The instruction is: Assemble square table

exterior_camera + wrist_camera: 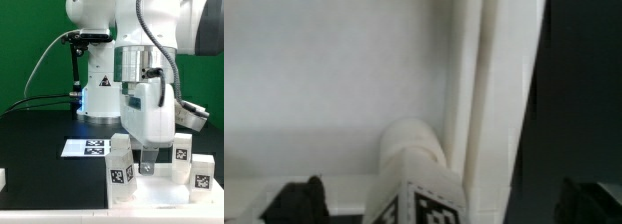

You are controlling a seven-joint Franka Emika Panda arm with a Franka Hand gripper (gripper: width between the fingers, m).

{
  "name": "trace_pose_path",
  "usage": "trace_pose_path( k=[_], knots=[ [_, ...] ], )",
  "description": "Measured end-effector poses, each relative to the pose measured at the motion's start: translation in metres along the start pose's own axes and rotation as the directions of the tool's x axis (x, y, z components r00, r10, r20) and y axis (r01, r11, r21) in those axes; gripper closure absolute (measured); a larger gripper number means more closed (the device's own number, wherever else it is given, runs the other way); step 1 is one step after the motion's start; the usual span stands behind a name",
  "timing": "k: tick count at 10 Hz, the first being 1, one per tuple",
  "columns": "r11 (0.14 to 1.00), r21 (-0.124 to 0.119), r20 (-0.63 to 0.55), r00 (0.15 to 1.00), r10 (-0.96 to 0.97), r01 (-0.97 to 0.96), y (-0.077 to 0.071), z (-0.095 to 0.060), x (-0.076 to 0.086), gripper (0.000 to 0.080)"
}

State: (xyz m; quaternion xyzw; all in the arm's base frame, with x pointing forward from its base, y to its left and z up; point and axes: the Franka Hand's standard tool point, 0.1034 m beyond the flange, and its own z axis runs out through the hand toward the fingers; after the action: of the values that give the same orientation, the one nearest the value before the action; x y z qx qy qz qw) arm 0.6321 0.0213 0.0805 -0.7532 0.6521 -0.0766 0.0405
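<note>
Claw point(148, 160) first: I see it lowered straight down over the white plastic square slab with a raised rim point(160, 185), which sits at the near edge of the black table point(40, 150), toward the exterior view's right corner. From the wrist camera, both dark fingertips point(299, 200) stand apart on either side of a short white blocky leg point(416, 170), so I read the claw as released, gripping nothing. That leg stands upright on the slab beside its rim, a black-and-white tag on its face. Other tagged white legs stand on the slab: one at the near corner point(121, 165), one farther back point(181, 150). Beyond the slab, the flat marker board point(86, 147) lies on the table. Farthest back is the arm's white base point(100, 90).
</note>
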Motion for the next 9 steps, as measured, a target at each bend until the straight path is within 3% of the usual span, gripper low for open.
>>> trace_pose_path(
  k=[2, 4, 5, 7, 8, 9],
  knots=[
    [0.993, 0.003, -0.003, 0.993, -0.114, 0.114, 0.0, 0.0, 0.002, 0.0151],
    [0.902, 0.021, -0.036, 0.902, -0.43, 0.431, 0.009, -0.005, 0.024, 0.0151],
    [0.853, 0.013, -0.041, 0.852, -0.521, 0.522, 0.012, -0.004, 0.031, 0.0151],
    [0.756, 0.015, -0.055, 0.756, -0.653, 0.654, 0.003, -0.008, 0.041, 0.0151],
    [0.756, 0.019, -0.059, 0.755, -0.653, 0.655, 0.0, -0.009, 0.041, 0.0151],
    [0.782, 0.019, -0.056, 0.782, -0.621, 0.622, 0.001, -0.008, 0.041, 0.0241]
  ],
)
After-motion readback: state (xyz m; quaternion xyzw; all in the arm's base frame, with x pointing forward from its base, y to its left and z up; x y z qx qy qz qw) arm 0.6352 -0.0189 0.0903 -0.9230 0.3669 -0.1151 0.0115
